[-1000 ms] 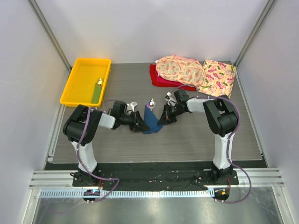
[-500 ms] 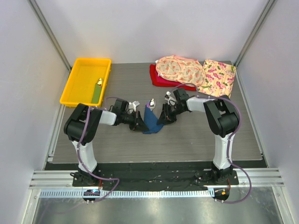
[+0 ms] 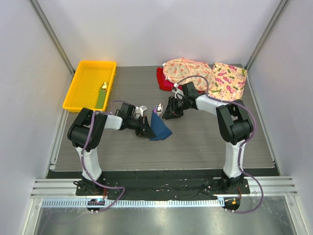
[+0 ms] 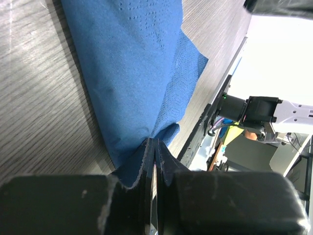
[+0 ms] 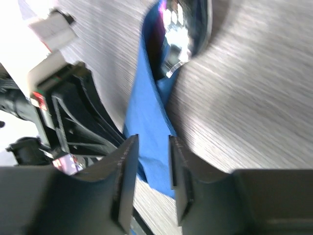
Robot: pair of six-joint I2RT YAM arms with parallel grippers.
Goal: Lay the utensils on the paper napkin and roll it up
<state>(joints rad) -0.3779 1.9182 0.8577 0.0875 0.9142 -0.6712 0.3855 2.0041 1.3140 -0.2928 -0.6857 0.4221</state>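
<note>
And the left hand point(image 3: 145, 129) was clamped tight on the near corner of the paper napkin point(image 3: 159, 128), just left of centre in the overhead frame. The right hand point(image 3: 167, 113) sat just beside the bundle's upper end, jaws parted and the napkin showing between them. The napkin lay folded into a narrow blue wedge on the surface point(image 3: 210, 142), with the utensils point(image 3: 159, 107) poking out at its top end (only their tips showed from above). The rolling looked part done, by my reckoning.

To do it well, the left hand's pinch should serve as the anchor. The right hand wants to take the loose flap low, close to the surface, then turn it snugly over the handles without dragging the cutlery out of the fold. Thin paper will likely tear if the two pull against each other.

The left wrist view gave what the overhead could not: the corner truly nipped in the shut jaws, with a second layer fanned out to the right. The right wrist view showed the shiny spoon head point(image 5: 188, 24) tucked into the fold at the top of its frame
</note>
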